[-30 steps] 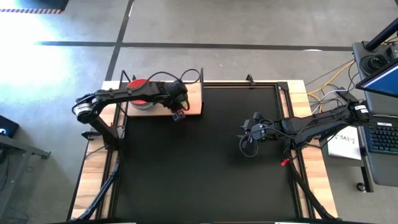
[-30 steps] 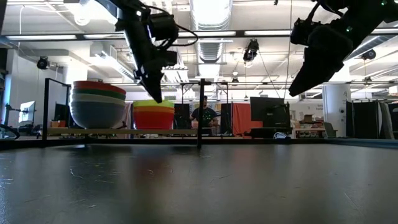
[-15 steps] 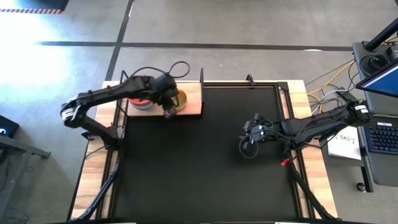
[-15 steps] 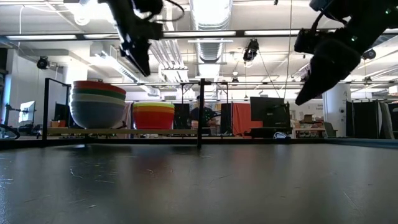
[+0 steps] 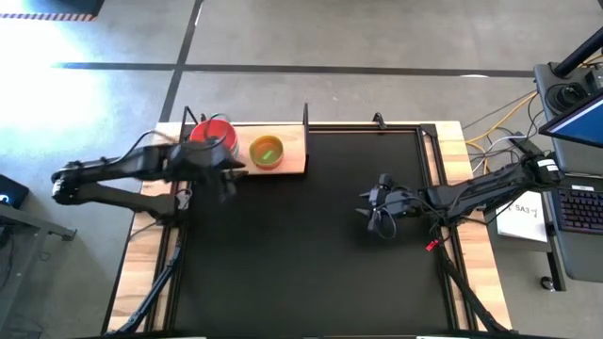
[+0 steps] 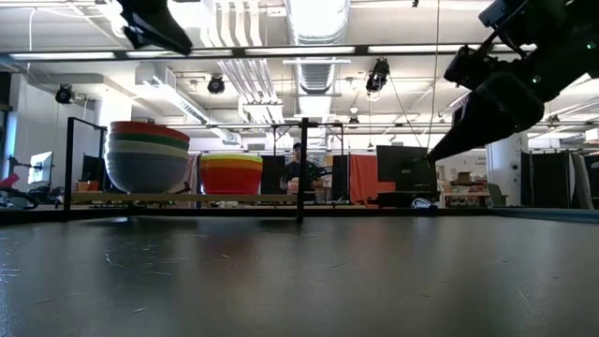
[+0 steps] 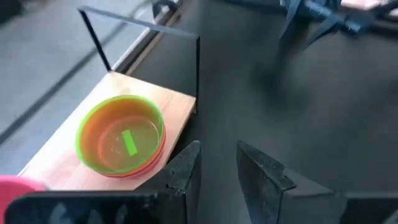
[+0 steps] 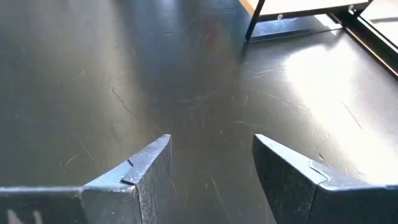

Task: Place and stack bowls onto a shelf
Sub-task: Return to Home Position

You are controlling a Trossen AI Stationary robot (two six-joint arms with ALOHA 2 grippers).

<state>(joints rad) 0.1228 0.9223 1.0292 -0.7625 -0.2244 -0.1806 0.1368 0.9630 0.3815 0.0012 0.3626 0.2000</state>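
The shelf [image 5: 292,155], a light wooden board with black uprights, lies at the table's far left. Two stacks of bowls rest on it. The taller stack [image 5: 209,132] has a red bowl on top [image 6: 148,154]. The smaller stack [image 5: 267,151] has a green-rimmed bowl on top, nested in orange and red ones [image 7: 121,142] [image 6: 231,173]. My left gripper [image 5: 226,177] hangs high, near and left of the smaller stack, open with nothing between its fingers [image 7: 217,168]. My right gripper [image 5: 377,209] hovers open over the mat at the right [image 8: 211,162].
A black mat [image 5: 301,245] covers the table between the arms. Thin black uprights [image 7: 198,68] stand at the shelf's corners. Cables and a desk with a laptop [image 5: 575,141] lie past the right edge. A person [image 6: 304,168] sits far behind the table.
My left gripper has drawn back from the smaller stack toward the table's left edge and risen well above the shelf. The green-rimmed bowl stays on the stack, now sitting level. My right gripper has sunk a little over the mat.
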